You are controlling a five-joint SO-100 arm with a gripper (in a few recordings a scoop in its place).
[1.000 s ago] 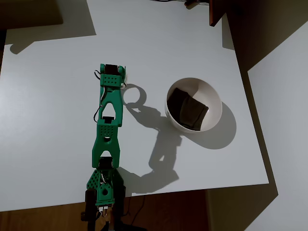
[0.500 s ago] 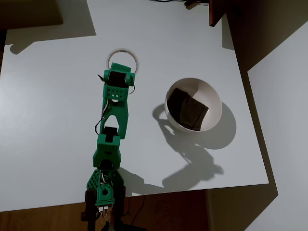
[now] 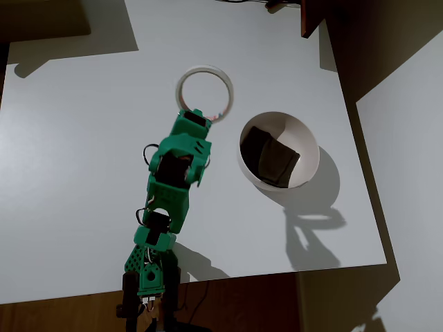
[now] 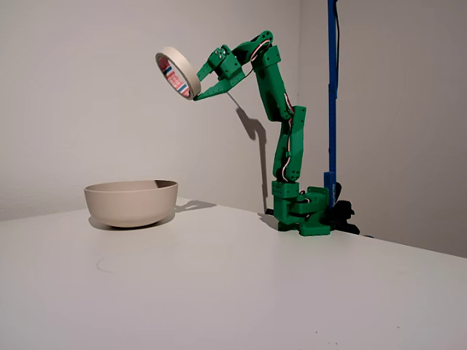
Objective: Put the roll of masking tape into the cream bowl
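The roll of masking tape (image 3: 204, 92) (image 4: 177, 73) is a cream ring with red print inside, held high in the air. My green gripper (image 3: 201, 116) (image 4: 197, 86) is shut on the ring's near edge. The cream bowl (image 3: 310, 149) (image 4: 131, 202) stands on the white table, with a dark brown patch (image 3: 270, 157) at its bottom. In the overhead view the tape is up and left of the bowl. In the fixed view it hangs well above the bowl's right rim.
The white table (image 3: 69, 173) has a front edge near the arm's base (image 3: 147, 273). A blue pole (image 4: 332, 95) stands behind the base in the fixed view. A dark brown object (image 3: 311, 17) sits at the table's far edge.
The arm has risen and swung right toward the bowl, carrying the tape with it. The ring looks larger from above as it comes closer to the camera.
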